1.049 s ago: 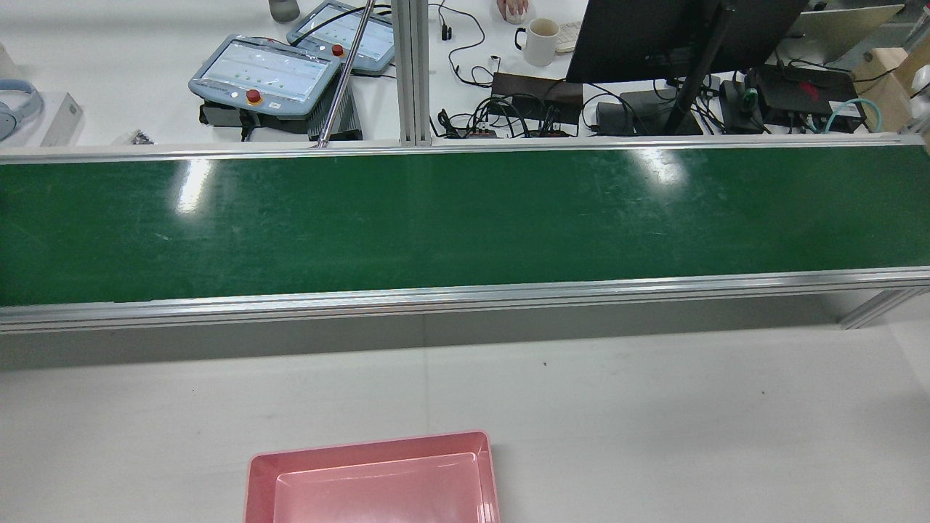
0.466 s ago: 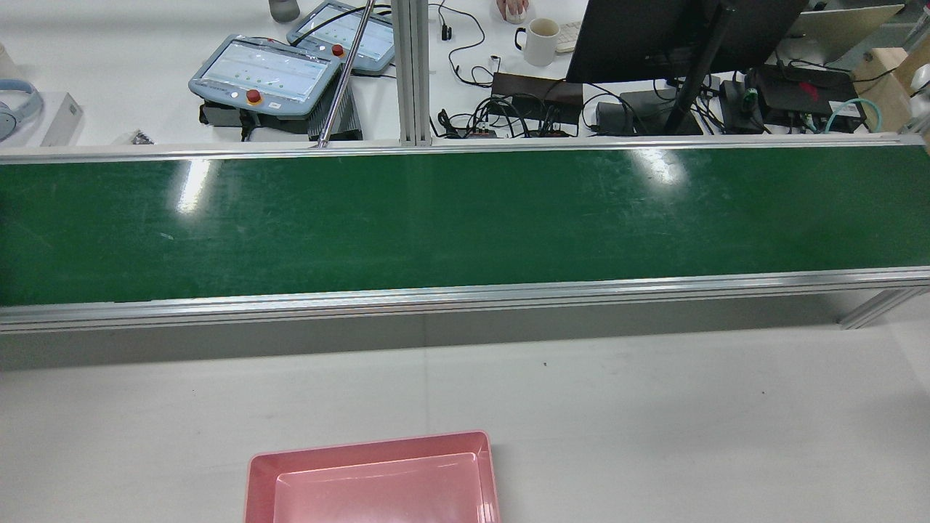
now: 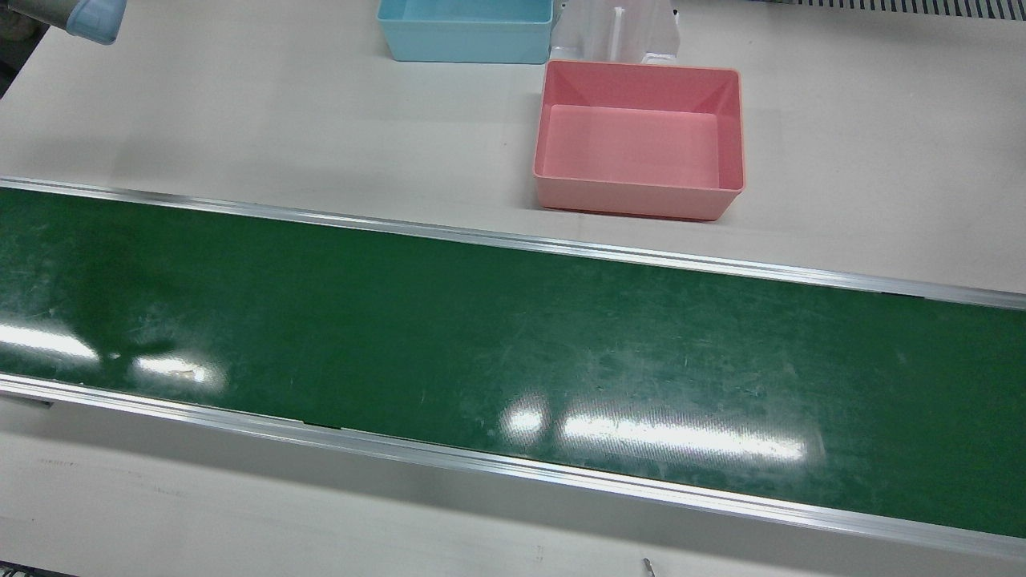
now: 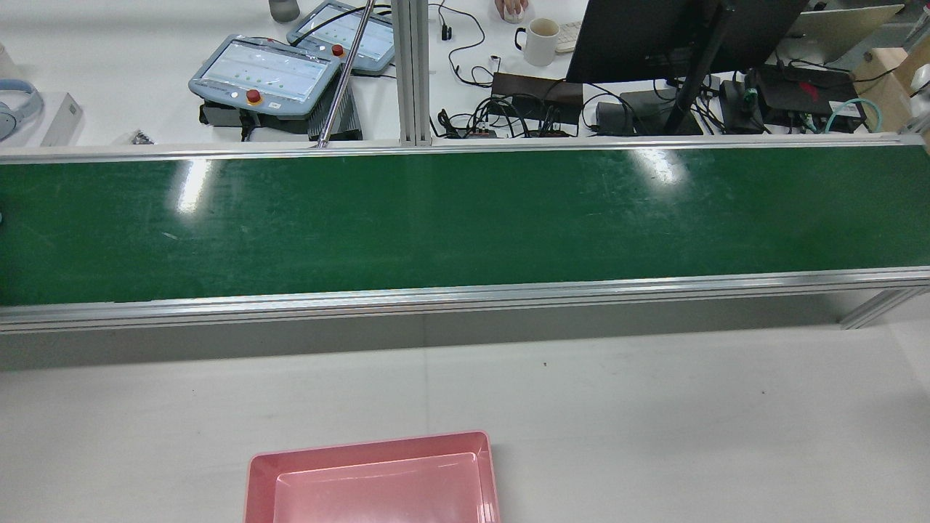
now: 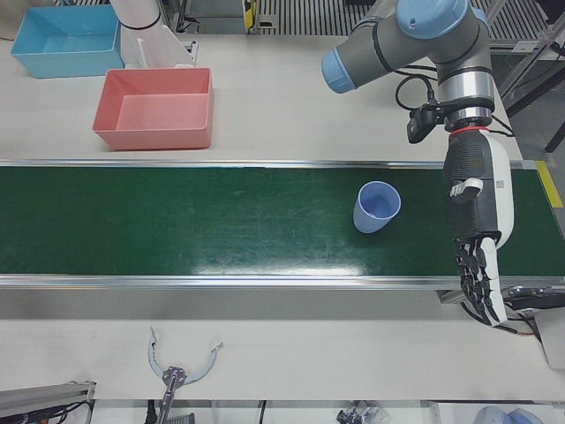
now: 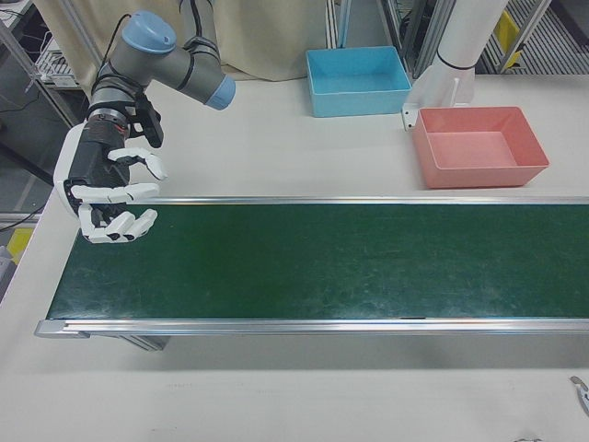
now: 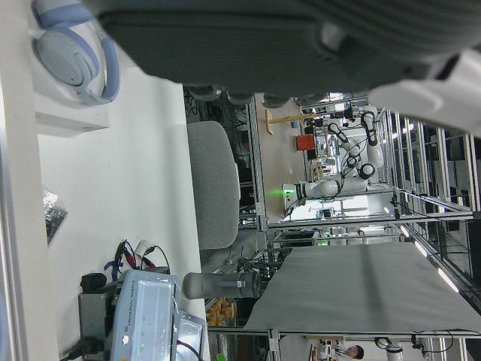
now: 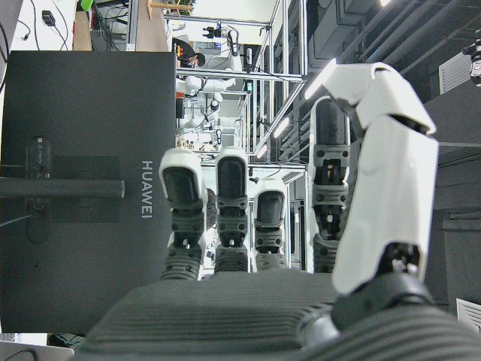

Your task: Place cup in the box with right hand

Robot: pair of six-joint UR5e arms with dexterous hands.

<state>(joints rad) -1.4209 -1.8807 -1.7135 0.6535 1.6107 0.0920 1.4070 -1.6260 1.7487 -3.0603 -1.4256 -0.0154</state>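
A light blue cup (image 5: pixel 377 207) stands upright on the green conveyor belt (image 5: pixel 177 221) in the left-front view, near the belt's end by my left arm. My left hand (image 5: pixel 477 230) hangs just beside it, apart from it, open with its fingers stretched out. At the opposite end of the belt (image 6: pixel 322 258), my right hand (image 6: pixel 106 198) hovers open, fingers loosely curled and holding nothing; its fingers (image 8: pixel 233 203) stand apart in the right hand view. The pink box (image 6: pixel 479 147) sits empty on the white table behind the belt, also seen as the pink box (image 3: pixel 639 136).
A blue box (image 6: pixel 359 81) stands next to the pink one, with a white pedestal (image 6: pixel 456 55) between them. A clamp-like tool (image 5: pixel 177 367) lies on the table's front strip. Beyond the belt, the rear view shows teach pendants (image 4: pixel 265 73) and a monitor (image 4: pixel 654 36).
Scratch marks on the belt have drifted slightly to the right in the rear view. A small dark sliver has appeared at the belt's left edge.
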